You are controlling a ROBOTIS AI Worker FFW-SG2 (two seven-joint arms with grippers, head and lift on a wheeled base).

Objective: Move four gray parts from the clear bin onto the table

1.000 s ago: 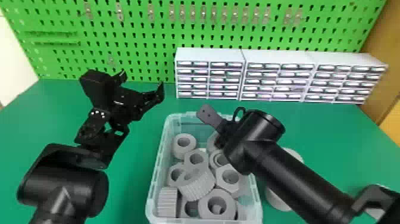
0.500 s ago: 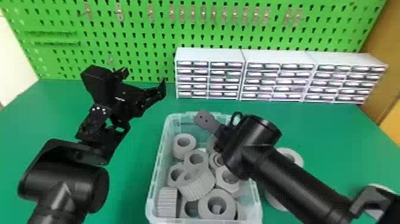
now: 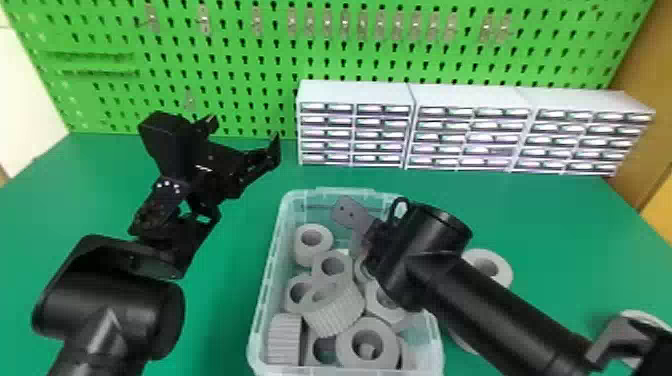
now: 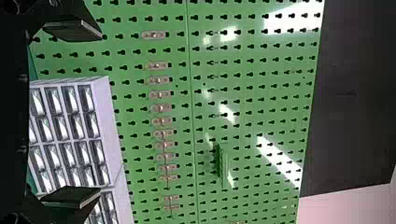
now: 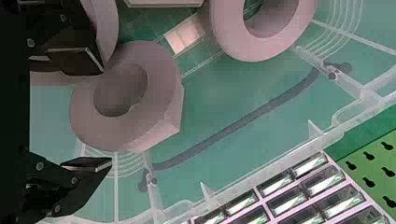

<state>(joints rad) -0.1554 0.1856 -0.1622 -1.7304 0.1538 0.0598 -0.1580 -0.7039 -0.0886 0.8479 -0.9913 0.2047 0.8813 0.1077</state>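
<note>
My right gripper point(image 3: 374, 247) is over the back right of the clear bin point(image 3: 270, 280), its fingertips hidden there. In the right wrist view the right gripper point(image 5: 95, 114) stands open, with a gray hexagonal-sided part point(image 5: 163, 100) beyond and partly between its fingers; contact cannot be told. Several gray parts fill the bin, among them a ring point(image 3: 300, 250) at the back left and a ribbed one point(image 3: 335, 312). On the table right of the bin lies a gray ring point(image 3: 502, 272), partly behind the arm. My left gripper point(image 3: 244, 134) is parked left of the bin; in its wrist view the left gripper point(image 4: 86, 114) is open.
White drawer cabinets point(image 3: 355, 92) line the back of the green table point(image 3: 225, 320), before a green pegboard point(image 3: 240, 60). Another pale round part point(image 3: 650, 316) shows at the right edge, partly behind a dark object.
The right arm has lowered slightly toward the bin, uncovering more of the gray ring on the table. The left gripper has shifted very slightly up and to the right.
</note>
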